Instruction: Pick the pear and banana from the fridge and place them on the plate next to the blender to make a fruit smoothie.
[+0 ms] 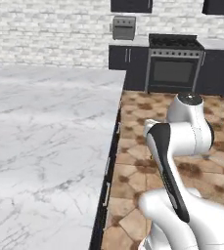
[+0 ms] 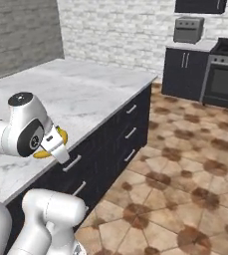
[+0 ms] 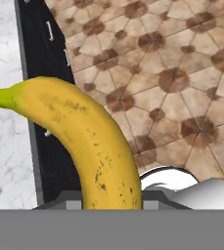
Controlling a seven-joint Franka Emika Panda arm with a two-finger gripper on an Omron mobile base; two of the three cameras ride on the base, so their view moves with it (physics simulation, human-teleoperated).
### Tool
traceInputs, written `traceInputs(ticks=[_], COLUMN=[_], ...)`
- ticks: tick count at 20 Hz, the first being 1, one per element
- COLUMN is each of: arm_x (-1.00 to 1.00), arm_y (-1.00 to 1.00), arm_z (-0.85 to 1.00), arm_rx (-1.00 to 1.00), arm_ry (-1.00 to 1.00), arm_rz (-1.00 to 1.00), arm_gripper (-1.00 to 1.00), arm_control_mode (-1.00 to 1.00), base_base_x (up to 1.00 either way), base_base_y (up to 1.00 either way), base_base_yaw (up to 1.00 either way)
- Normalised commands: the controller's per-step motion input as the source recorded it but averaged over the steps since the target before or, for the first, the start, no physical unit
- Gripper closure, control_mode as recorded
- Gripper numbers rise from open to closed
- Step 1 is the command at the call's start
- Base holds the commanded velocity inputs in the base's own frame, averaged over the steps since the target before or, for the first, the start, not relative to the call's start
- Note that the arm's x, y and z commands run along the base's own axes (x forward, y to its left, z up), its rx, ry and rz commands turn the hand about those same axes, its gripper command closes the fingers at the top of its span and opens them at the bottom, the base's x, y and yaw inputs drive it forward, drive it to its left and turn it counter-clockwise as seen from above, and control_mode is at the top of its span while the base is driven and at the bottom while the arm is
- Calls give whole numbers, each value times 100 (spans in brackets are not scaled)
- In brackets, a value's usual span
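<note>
Right now:
Hand: the hand (image 2: 54, 144) is closed on the banana (image 3: 84, 141) and holds it up in the air.
Banana: yellow with small brown spots and a greenish tip. In the right base view it peeks out from behind the hand (image 2: 60, 135), beside the edge of the table (image 2: 80, 94).
Hand view: the banana curves up from the bottom, with the table's white edge (image 3: 1, 122) and dark front (image 3: 50, 97) under it.
Table: white marble top (image 1: 40, 141), with dark drawers (image 2: 110, 144) below.
Floor: brown tiles (image 1: 138, 171) lie beside the table.
Far wall: a black oven (image 1: 174, 68) stands between dark cupboards (image 1: 128, 61), with a grey toaster (image 1: 123, 28) on the counter to its left.
</note>
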Motion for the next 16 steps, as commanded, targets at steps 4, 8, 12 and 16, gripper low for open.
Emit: traceInputs(ticks=[4, 8, 12, 16], arm_x=[0, 0, 0, 0], arm_y=[0, 0, 0, 0], arm_z=[0, 0, 0, 0], arm_rx=[0, 0, 0, 0], arm_ry=[0, 0, 0, 0], arm_rz=[0, 0, 0, 0], arm_gripper=[100, 100, 100, 100], arm_control_mode=[100, 100, 100, 100], base_base_x=[0, -8, -8, -5], base_base_y=[0, 0, 0, 0], base_base_yaw=[59, 58, 64, 65])
